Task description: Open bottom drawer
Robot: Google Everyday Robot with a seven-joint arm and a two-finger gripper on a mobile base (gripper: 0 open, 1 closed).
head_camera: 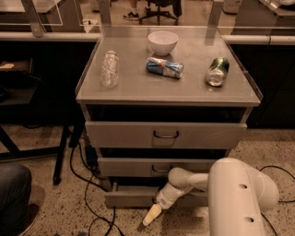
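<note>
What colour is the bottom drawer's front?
Grey. Camera view shows the bottom drawer best, gripper just before it.

- This looks like an office or robot lab rather than a home.
- The speckled hard floor (41, 212) has loose black cables (92, 198) trailing across it.
- A rolling office chair (159, 14) stands behind glass partitions (46, 14).
- A white robot arm (239, 193) reaches down beside a grey metal drawer cabinet (166, 133).
- Its claw (152, 214) is low near the floor, just before the bottom drawer (129, 199).

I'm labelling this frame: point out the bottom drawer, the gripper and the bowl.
bottom drawer (129, 198), camera view, front's left part
gripper (151, 215), camera view, tip, below the drawer front
bowl (162, 42), camera view, outer wall
</note>
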